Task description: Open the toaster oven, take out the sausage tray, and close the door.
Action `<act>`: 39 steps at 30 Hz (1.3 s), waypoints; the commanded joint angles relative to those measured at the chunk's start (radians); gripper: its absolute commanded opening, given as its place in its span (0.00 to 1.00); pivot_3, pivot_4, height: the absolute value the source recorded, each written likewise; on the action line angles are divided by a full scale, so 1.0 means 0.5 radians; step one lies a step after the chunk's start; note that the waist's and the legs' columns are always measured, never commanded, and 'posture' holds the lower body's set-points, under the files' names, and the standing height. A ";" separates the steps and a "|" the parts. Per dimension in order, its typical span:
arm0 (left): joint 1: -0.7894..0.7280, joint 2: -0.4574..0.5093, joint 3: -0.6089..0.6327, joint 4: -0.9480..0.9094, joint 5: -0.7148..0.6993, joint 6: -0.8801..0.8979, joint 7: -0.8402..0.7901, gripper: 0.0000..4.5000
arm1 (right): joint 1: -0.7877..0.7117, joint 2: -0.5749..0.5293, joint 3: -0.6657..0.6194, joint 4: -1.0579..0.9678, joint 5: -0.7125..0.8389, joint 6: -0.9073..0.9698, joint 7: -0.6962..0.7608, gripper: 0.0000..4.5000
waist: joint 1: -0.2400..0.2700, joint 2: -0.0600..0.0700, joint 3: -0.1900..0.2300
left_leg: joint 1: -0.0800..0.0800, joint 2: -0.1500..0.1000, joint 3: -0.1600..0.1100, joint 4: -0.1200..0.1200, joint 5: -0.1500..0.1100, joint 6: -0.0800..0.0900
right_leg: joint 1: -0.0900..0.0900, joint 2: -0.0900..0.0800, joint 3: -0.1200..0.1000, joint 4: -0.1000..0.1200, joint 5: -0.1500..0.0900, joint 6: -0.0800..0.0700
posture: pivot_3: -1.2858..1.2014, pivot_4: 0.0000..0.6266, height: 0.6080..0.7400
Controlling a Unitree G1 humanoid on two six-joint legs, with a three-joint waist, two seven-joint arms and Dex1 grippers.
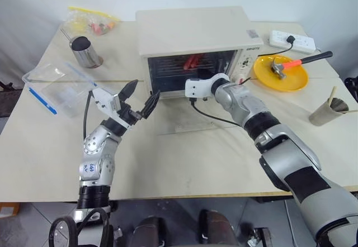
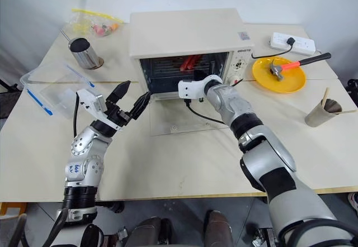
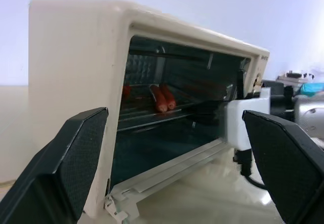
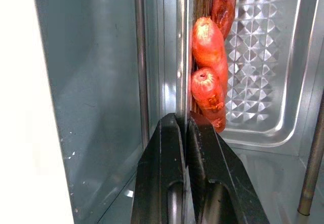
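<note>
With the door (image 1: pixel 184 125) down flat on the desk (image 1: pixel 184 163), my right hand (image 4: pixel 185 127) reaches into the toaster oven (image 1: pixel 193 32), pinched shut on the rim of the sausage tray (image 4: pixel 263 102), my left hand (image 1: pixel 141 99) spread wide nearby; withdrawal and closing remain.

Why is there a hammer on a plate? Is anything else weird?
Yes, that is odd: a hammer lies on the yellow plate beside the toaster oven, where food would go. Nothing else looks spilled or broken; the door lies open, flat on the table.
</note>
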 commanded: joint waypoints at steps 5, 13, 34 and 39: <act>-0.159 0.033 0.018 0.115 -0.013 -0.067 -0.088 1.00 | 0.066 -0.090 -0.056 -0.438 0.004 0.051 0.138 0.01 | -0.003 0.000 0.000 | 0.000 0.000 0.001 0.000 0.000 0.000 | 0.000 0.000 0.000 -0.001 0.000 0.000 | 0.52 0.24 1.00; -0.284 0.041 0.023 0.279 0.003 -0.125 -0.136 1.00 | 0.098 -0.135 -0.075 -0.554 0.003 0.072 0.204 0.01 | -0.001 0.000 0.000 | -0.001 0.000 0.001 0.000 0.000 0.000 | 0.000 0.001 0.000 -0.003 0.000 0.000 | 0.52 0.24 1.00; -0.494 0.375 -0.058 0.550 -0.112 0.163 -0.866 1.00 | 0.274 -0.255 -0.109 -0.893 -0.001 0.079 0.362 0.01 | 0.003 0.000 0.000 | -0.005 -0.002 -0.004 -0.002 0.000 0.000 | -0.001 0.001 -0.005 -0.004 0.000 0.000 | 0.52 0.24 1.00; -0.527 0.436 -0.068 0.527 -0.123 0.218 -1.010 1.00 | 0.268 -0.246 -0.112 -0.884 0.001 0.076 0.359 0.01 | 0.000 0.001 0.001 | -0.005 -0.002 -0.004 -0.001 0.000 0.000 | -0.001 0.001 -0.005 -0.004 0.000 0.000 | 0.52 0.24 1.00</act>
